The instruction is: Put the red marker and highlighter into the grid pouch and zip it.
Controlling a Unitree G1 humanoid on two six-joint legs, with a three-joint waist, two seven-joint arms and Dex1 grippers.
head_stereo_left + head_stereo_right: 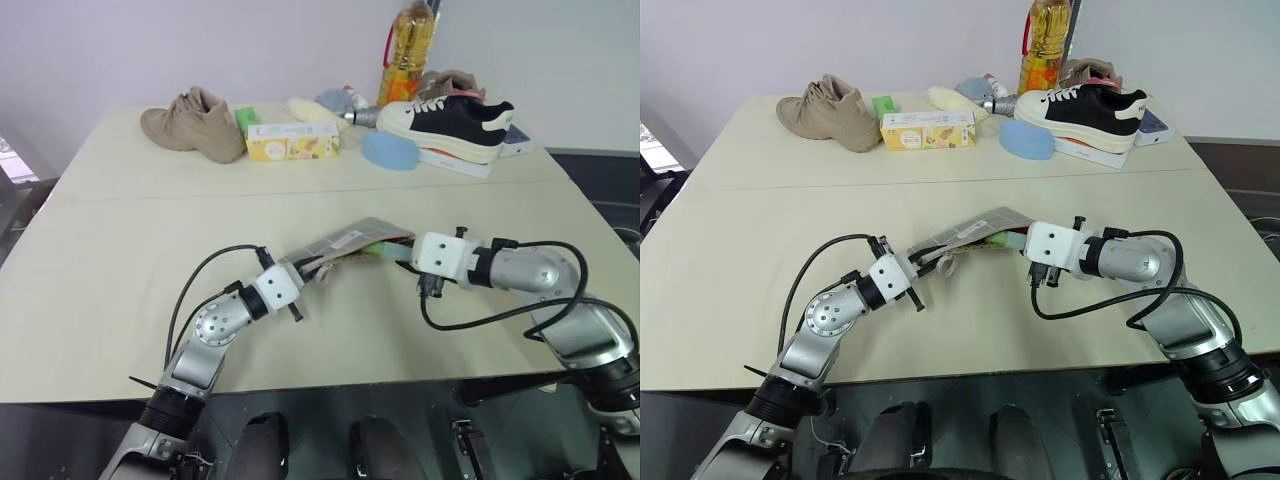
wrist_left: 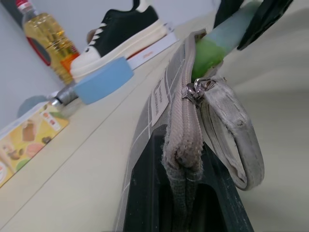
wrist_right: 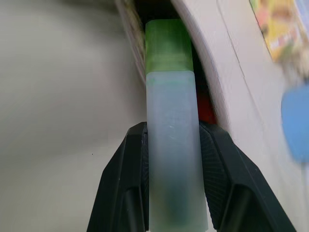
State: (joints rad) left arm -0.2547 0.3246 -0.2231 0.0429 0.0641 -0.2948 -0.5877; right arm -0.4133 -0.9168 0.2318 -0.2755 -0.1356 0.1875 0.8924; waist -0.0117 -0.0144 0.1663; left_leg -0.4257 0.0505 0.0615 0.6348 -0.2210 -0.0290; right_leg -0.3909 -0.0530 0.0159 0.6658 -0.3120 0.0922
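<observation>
Beige worktop (image 1: pixel 120 300) from the head: grey grid-lined fabric pouch (image 1: pixel 345 242) at centre, left gripper (image 1: pixel 312 268) clenched on its end. Left wrist: fingers (image 2: pixel 145 203) pinch the zip seam. Right wrist: right gripper (image 3: pixel 173 145) grasps the pale mint highlighter (image 3: pixel 171 145), green cap at the pouch mouth, red inside.

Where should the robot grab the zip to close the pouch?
By the grey loop hanging from the metal zip pull, I'd say. It sticks out to the side of the pouch, so fingers could pinch across its flat strap from the side.
</observation>
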